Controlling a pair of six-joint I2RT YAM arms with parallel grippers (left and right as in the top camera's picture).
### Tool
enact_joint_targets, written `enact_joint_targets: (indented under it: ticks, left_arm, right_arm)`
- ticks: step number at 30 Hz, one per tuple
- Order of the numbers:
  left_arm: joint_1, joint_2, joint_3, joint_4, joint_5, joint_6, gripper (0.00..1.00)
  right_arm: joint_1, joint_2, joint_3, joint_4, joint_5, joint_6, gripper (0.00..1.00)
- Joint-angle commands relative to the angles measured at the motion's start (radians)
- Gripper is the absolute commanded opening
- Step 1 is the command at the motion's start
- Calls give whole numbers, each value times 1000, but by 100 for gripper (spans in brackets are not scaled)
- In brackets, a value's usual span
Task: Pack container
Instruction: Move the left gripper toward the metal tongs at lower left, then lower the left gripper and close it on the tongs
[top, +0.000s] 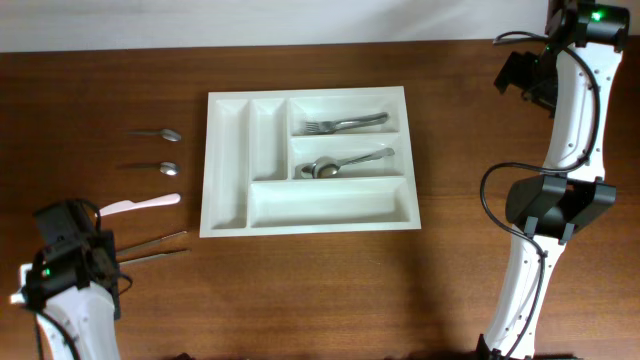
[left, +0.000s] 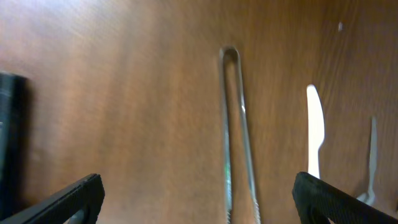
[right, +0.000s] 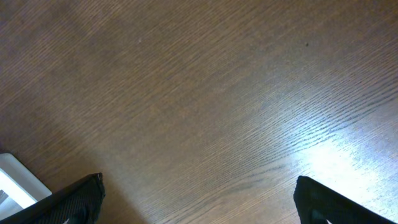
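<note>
Container (top: 330, 203): one, white, five compartments. It sits mid-surface, nearer the far edge, with its long sides parallel to that edge.

Contents:
- Forks (top: 345, 124) lie in the far right compartment. They overlap; they look like two, but the count is not certain.
- Spoons (top: 335, 165) lie in the compartment just below the forks, with two bowls showing.

Loose on the surface (top: 450, 290), toward its left edge and apart from the container:
- Spoon A (top: 158, 133) and spoon B (top: 153, 167), metal, two in all.
- One white plastic knife (top: 140, 205).
- One pair of metal tongs (top: 153, 240).

Left jaws: spread wide, holding nothing, above the tongs by the near-left corner.

Right jaws: spread wide, holding nothing, above bare wood toward the far-right corner.
</note>
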Motion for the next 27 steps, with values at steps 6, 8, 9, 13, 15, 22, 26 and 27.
enact_joint_targets:
  ticks: [6, 8, 9, 13, 15, 22, 26, 27]
  left_arm:
    - [5, 211, 13, 114, 164, -10, 99]
    - [5, 253, 13, 142, 191, -10, 99]
    - [5, 274, 13, 158, 205, -10, 100]
    - [5, 357, 13, 222, 230, -10, 100]
    - [5, 380, 13, 249, 230, -10, 100]
    - [6, 438, 13, 327, 223, -10, 99]
    - [19, 463, 13, 351, 222, -10, 99]
    - [24, 470, 13, 356, 223, -10, 99]
  right_arm:
    - [-5, -32, 15, -6, -2, -7, 99]
    - [-5, -32, 15, -6, -2, -7, 99]
    - [-5, -32, 15, -5, -2, -7, 99]
    - [-5, -32, 15, -6, -2, -7, 99]
    - [-5, -32, 15, -6, -2, -7, 99]
    - [-5, -32, 15, -6, -2, -7, 99]
    - [-5, -32, 15, -6, -2, -7, 99]
    - [-5, -32, 15, -6, -2, -7, 99]
